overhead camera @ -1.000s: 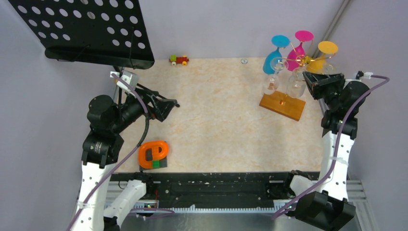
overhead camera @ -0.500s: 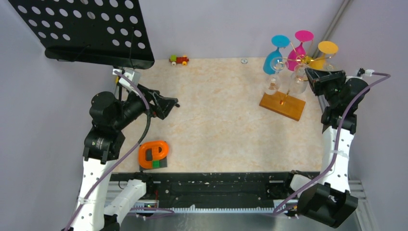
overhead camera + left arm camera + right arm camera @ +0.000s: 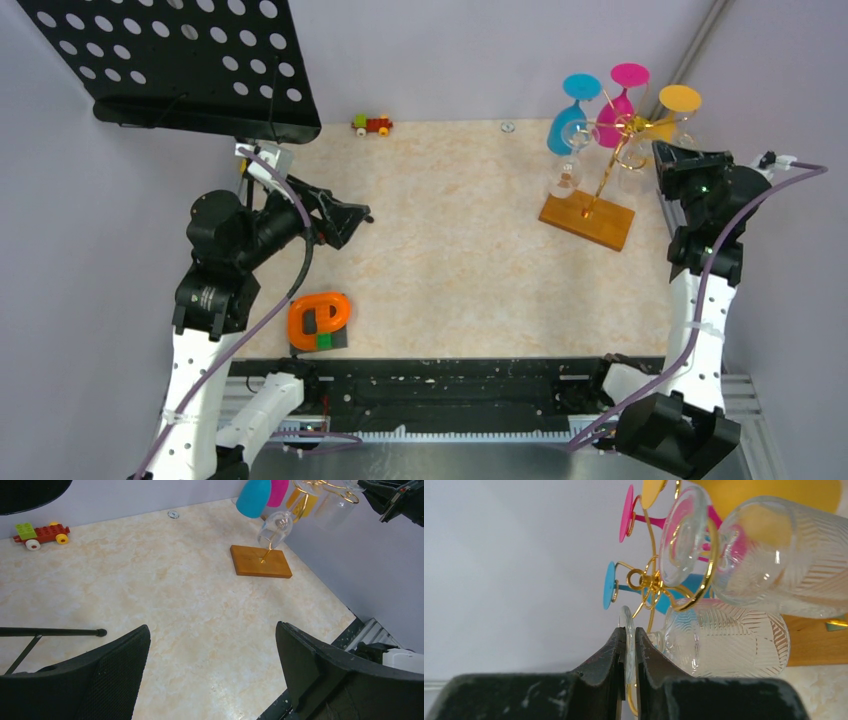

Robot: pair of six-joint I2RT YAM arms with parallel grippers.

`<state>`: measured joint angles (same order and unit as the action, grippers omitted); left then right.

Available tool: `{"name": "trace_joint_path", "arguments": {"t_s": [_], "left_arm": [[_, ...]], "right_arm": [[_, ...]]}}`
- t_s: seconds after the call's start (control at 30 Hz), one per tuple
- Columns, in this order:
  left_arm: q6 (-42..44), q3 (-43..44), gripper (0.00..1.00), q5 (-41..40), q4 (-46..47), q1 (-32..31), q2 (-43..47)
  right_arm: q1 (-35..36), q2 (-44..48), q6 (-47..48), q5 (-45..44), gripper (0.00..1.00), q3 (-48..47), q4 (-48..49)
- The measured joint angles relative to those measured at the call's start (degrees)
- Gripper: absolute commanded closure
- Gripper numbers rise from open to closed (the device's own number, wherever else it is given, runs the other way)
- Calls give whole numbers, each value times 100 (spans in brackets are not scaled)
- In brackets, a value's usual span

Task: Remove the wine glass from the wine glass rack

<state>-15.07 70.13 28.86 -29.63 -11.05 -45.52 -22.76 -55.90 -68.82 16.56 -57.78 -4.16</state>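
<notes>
The wine glass rack [image 3: 604, 180] is a gold pole on an orange-brown wooden base [image 3: 588, 220] at the back right. It carries blue [image 3: 568, 118], pink [image 3: 622, 95] and yellow [image 3: 672, 110] glasses and clear ones [image 3: 565, 180], all hanging upside down. My right gripper [image 3: 660, 165] is at the rack's right side. In the right wrist view my right gripper [image 3: 628, 632] is shut on the round foot of a clear ribbed wine glass [image 3: 724, 640], beside the gold wire arms [image 3: 649, 582]. My left gripper [image 3: 355, 215] is open and empty, far left, above the table [image 3: 212, 630].
A black perforated music stand [image 3: 180, 60] overhangs the back left. A toy train [image 3: 372, 124] and a small metal ring [image 3: 507, 127] lie at the back edge. An orange object [image 3: 320, 320] sits near the left arm. The wall is close behind my right gripper.
My right gripper has moved right and back with the clear glass's foot in it, and the glass has shifted right of the pole. The left arm shifted slightly early on.
</notes>
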Motion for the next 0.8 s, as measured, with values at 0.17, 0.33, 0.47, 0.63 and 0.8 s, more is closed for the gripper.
{"name": "trace_joint_path", "arguments": {"t_s": [0.17,0.33,0.47,0.63,0.8], "left_arm": [[0,0,1,-4,-50,0,0],[0,0,1,-4,-50,0,0],[-2,0,1,-2,-50,0,0],[-144,11,5,11,-70,0,-31],[-398,107,6,138,-122,0,-249]], "right_arm": [[-2,282,168,-570,100,-42,-570],[-2,555,280,-918,100,-127,-981],[-2,656,323,-988,100,-308,-1250],[-2,857,365,-922,100,-586,-1729],[-2,1287,273,-601,100,-599,-2127]]}}
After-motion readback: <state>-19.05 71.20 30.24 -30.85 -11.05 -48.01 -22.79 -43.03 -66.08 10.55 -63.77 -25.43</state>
